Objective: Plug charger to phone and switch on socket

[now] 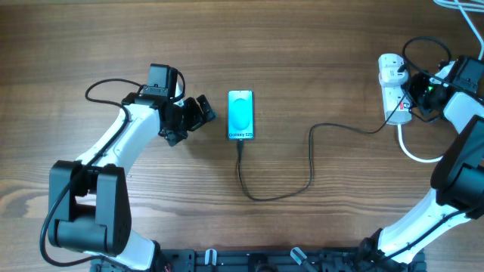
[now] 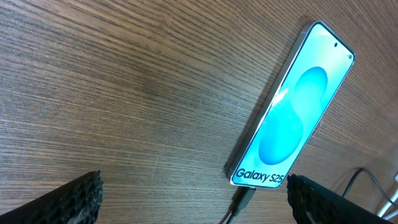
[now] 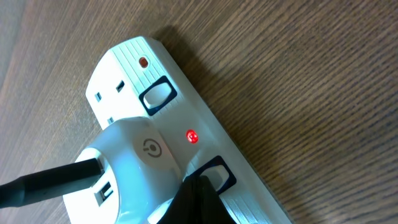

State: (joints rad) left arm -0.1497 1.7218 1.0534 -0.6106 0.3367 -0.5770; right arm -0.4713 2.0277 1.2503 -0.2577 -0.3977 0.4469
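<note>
The phone (image 1: 240, 115) lies flat mid-table with its turquoise screen lit; it also shows in the left wrist view (image 2: 292, 124). The charger cable (image 1: 310, 162) loops from the socket to the phone, and its connector (image 2: 244, 199) sits at the phone's bottom edge, plugged in. My left gripper (image 1: 198, 115) is open and empty, just left of the phone. The white socket (image 1: 393, 87) lies at the far right, with a white adapter (image 3: 134, 165) plugged in and a red light (image 3: 191, 137) lit. My right gripper (image 3: 202, 186) is shut, its tips pressed on a rocker switch (image 3: 217, 174).
A thick white cord (image 1: 412, 151) curves from the socket toward the right arm. A second rocker switch (image 3: 157, 95) and an unlit indicator (image 3: 143, 62) sit at the socket's far end. White cables run off the top right corner (image 1: 461, 11).
</note>
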